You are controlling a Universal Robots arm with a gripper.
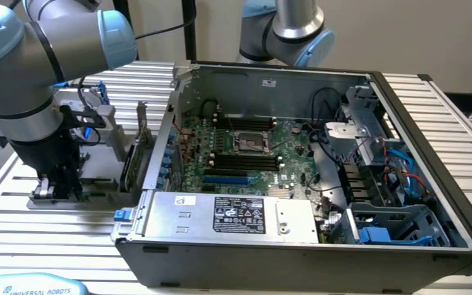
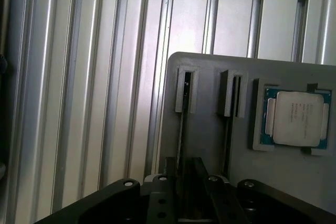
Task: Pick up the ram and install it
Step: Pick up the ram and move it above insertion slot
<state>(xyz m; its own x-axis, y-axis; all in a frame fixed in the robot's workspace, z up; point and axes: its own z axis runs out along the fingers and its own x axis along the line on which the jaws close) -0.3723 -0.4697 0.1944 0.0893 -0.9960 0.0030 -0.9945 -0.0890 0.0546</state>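
Exterior view: one gripper [image 1: 56, 189] stands low over one gray holder [image 1: 93, 198], beside one open computer case [image 1: 302, 246].

Wrist view: the holder carries two slots and one processor chip [image 2: 296, 116]. One ram [image 2: 181, 129] stands on edge in a slot, its end under the gripper. Whether the gripper clamps it, I cannot tell.

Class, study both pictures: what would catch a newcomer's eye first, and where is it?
The open computer case dominates the middle of the exterior view, its motherboard bare. At that view's left the robot arm holds its pincer over a grey holder, where a silver processor chip lies beside two slots.
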